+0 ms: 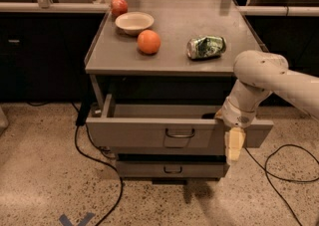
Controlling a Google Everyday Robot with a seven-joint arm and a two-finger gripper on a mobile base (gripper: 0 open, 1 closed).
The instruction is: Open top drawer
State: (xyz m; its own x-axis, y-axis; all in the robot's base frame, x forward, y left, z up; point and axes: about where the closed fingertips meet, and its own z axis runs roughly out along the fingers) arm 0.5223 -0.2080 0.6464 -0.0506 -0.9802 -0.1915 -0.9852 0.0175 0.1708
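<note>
The top drawer (149,131) is the widest grey front, with a small dark wire loop handle (180,133) at its centre. It stands pulled out from the grey cabinet, and its shallow tray shows behind the front. My gripper (234,144) hangs at the right part of the drawer front, right of the handle and pointing down over the front's edge. The white arm (259,70) reaches in from the right. A narrower drawer (169,169) below is shut.
On the cabinet top (174,56) are a white bowl (134,22), a red apple (118,6), an orange (148,42) and a crushed green can (206,47). Black cables (94,158) run over the speckled floor on the left and right. Dark counters stand on both sides.
</note>
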